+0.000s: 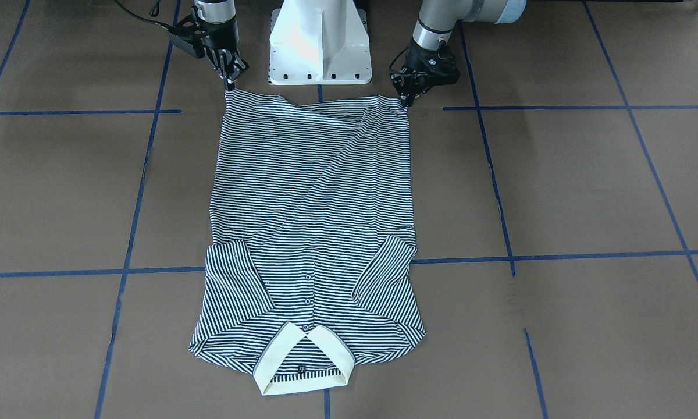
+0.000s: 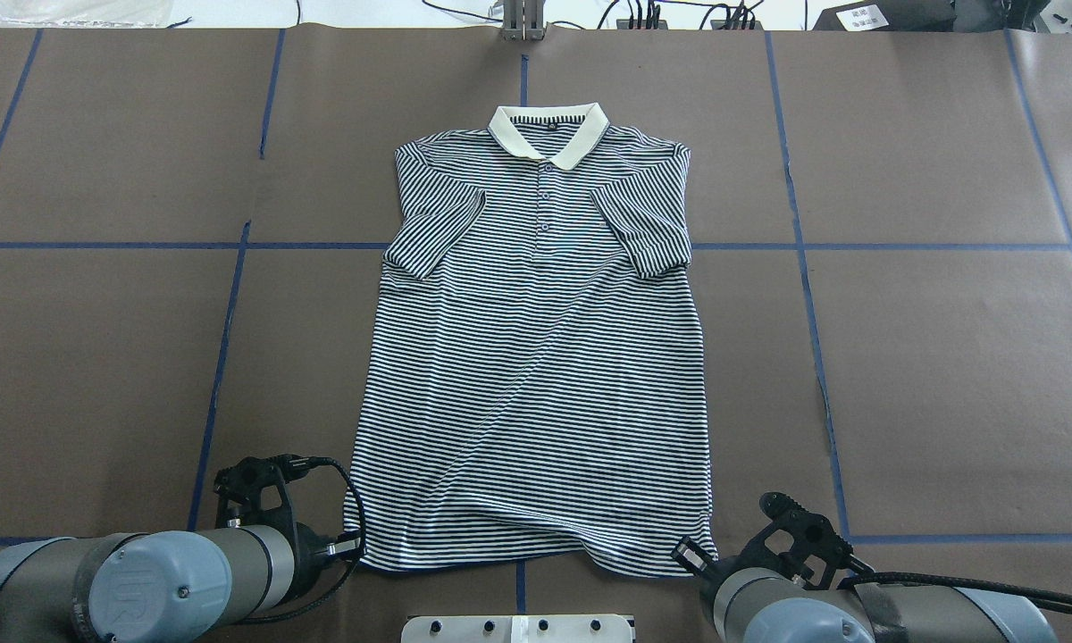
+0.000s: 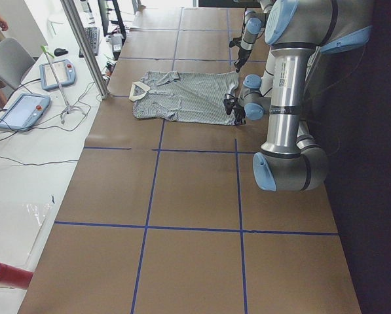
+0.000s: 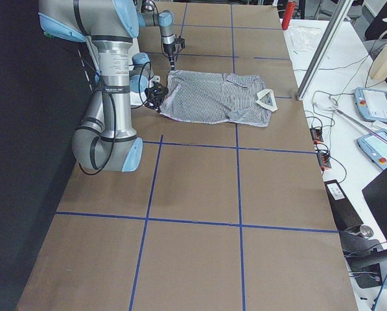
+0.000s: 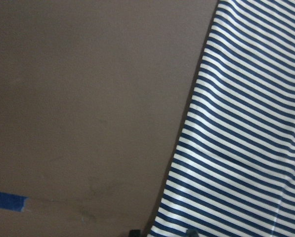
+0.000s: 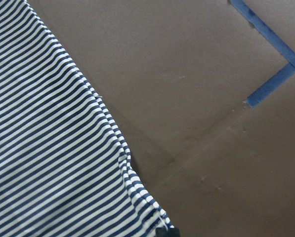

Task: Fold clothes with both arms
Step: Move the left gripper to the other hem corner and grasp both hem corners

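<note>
polo shirt (image 2: 536,357) flat mid-counter (image 2: 929,375), collar at 12, hem at 6 | left gripper (image 2: 350,545) at hem 7 o'clock, right gripper (image 2: 699,564) at 5 | jaws tips at corners, right shut, left still closing | risk: shallow pinch, corner slips on lift, fold skews

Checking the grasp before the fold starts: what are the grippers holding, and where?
The right gripper appears to pinch a bottom hem corner of the polo shirt; the left gripper is still closing on the other.
</note>
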